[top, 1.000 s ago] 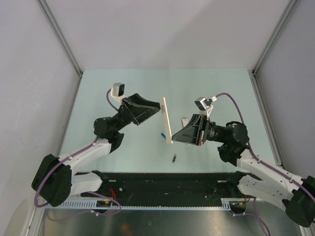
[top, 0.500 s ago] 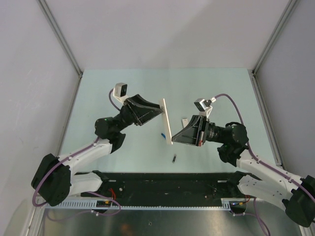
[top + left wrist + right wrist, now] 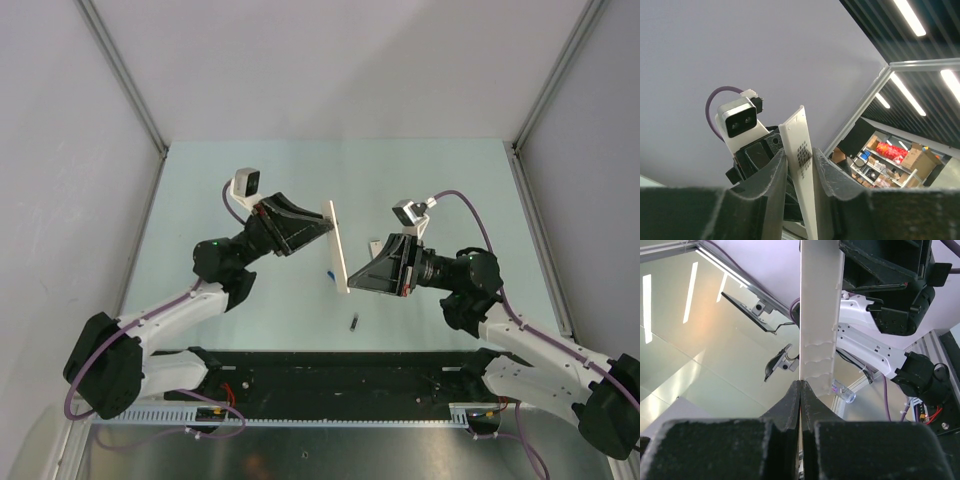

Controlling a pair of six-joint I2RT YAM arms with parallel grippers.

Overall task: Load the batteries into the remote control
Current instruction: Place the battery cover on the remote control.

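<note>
The remote control [image 3: 336, 247], a slim white bar, hangs above the table between both arms, tilted a little. My left gripper [image 3: 325, 222] holds its far end. In the left wrist view the bar [image 3: 801, 131] stands between the two fingers, its dark patch [image 3: 804, 153] against the right finger [image 3: 829, 170], and both pads touch it. My right gripper [image 3: 350, 283] is shut on the near end, where the bar [image 3: 817, 315] rises out of the pressed fingertips [image 3: 800, 386]. A blue battery [image 3: 331, 273] and a black battery [image 3: 354, 321] lie on the table below.
A small white piece [image 3: 372, 245] lies on the pale green table [image 3: 220, 180] just behind the right gripper. Grey walls and metal posts close in the left, right and far sides. A black base strip [image 3: 330, 375] runs along the near edge.
The left jaws have narrowed from wide apart until they touch the remote's far end. The left wrist crept slightly toward the bar. The right gripper and the bar stayed almost still.
</note>
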